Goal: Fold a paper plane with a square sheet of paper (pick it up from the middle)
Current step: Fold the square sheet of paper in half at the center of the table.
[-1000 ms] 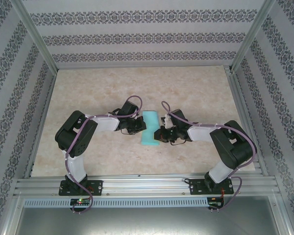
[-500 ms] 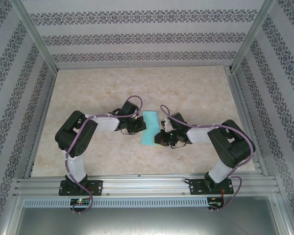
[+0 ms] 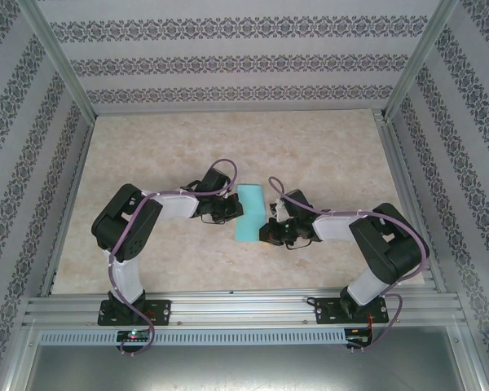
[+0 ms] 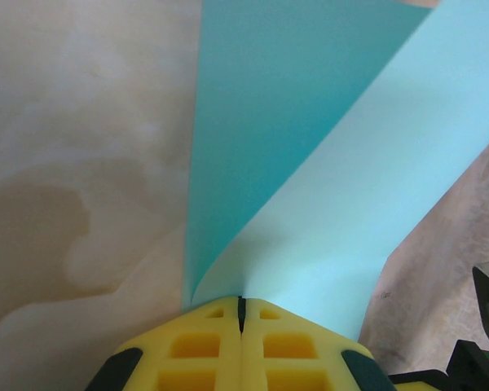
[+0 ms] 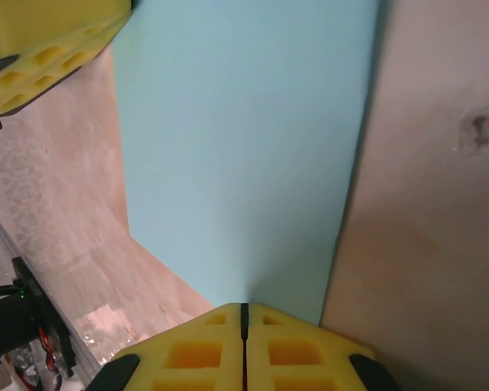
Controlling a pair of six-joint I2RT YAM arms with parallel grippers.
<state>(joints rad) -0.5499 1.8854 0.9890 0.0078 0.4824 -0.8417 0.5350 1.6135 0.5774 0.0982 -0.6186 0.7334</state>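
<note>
Beige marbled tabletop (image 3: 147, 147), patterned wallpaper walls (image 3: 228, 65) on three sides. Both arms are bent inward and meet at the table's centre. The square sheet of paper (image 3: 248, 210) sits between them, teal, and reads from above as a narrow upright strip, so probably doubled over. The left gripper (image 3: 233, 211) is at its left edge and the right gripper (image 3: 266, 229) at its lower right edge; from above the grip itself is too small to judge. In the left wrist view the left gripper (image 4: 241, 303) has its yellow pads (image 4: 200, 346) pressed together, pinching the paper (image 4: 350, 204) where a paler layer curls up over the darker one lying flat. In the right wrist view the right gripper (image 5: 244, 311) is also closed tight, pads (image 5: 289, 350) meeting on the near edge of the sheet (image 5: 244, 147), whose upper layer bows up off the table. The left gripper's yellow pad (image 5: 49, 45) shows at the far corner.
</note>
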